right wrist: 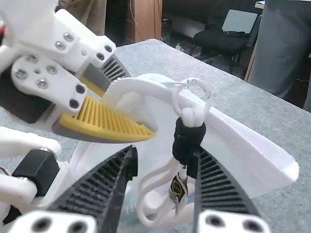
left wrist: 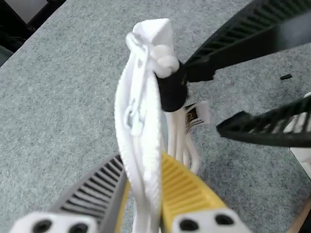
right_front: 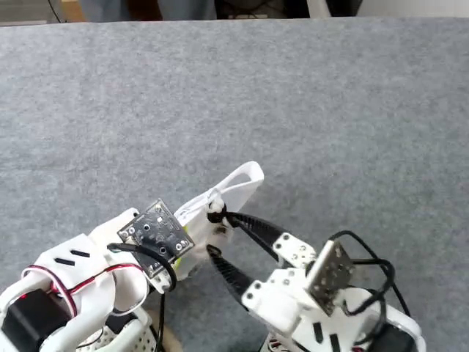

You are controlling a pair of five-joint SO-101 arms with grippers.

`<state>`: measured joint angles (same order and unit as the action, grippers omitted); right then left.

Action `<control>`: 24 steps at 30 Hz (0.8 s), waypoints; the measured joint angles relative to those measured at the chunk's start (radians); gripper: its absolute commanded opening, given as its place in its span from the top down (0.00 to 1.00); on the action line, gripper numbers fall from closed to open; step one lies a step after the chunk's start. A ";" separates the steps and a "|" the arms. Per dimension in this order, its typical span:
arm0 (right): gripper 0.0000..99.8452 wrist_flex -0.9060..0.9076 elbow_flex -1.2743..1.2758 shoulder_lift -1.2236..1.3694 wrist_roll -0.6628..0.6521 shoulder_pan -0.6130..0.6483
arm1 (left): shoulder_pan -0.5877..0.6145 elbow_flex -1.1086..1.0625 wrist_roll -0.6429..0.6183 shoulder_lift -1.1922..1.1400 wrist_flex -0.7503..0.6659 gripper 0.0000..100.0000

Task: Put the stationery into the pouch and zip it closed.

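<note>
Left hand (left wrist: 141, 160) clamps the white pouch (right_front: 238, 183), held on edge at 6 o'clock of the desk (right_front: 293, 95), long axis 7 to 1 o'clock. Right hand (right wrist: 164, 153), wide, points to 10 o'clock, straddling the banded cord bundle (right wrist: 187, 141) beside the pouch

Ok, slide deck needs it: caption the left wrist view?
Left gripper pinches the white pouch; open right gripper touches its black-banded cord.
</note>
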<state>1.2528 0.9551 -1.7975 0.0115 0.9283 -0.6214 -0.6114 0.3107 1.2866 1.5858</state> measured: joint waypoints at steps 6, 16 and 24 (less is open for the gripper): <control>0.81 -0.095 0.081 0.000 -0.044 0.000 | 0.000 0.000 -0.006 0.000 0.000 0.97; 0.81 -0.157 0.100 0.000 -0.143 -0.057 | 0.000 0.000 -0.002 0.000 0.000 0.97; 0.81 -0.199 0.101 0.000 -0.146 -0.120 | 0.000 0.000 -0.002 0.000 -0.002 0.97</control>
<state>1.0533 1.0564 -1.7975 -0.1343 0.8086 -0.6214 -0.6114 0.3092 1.2866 1.5842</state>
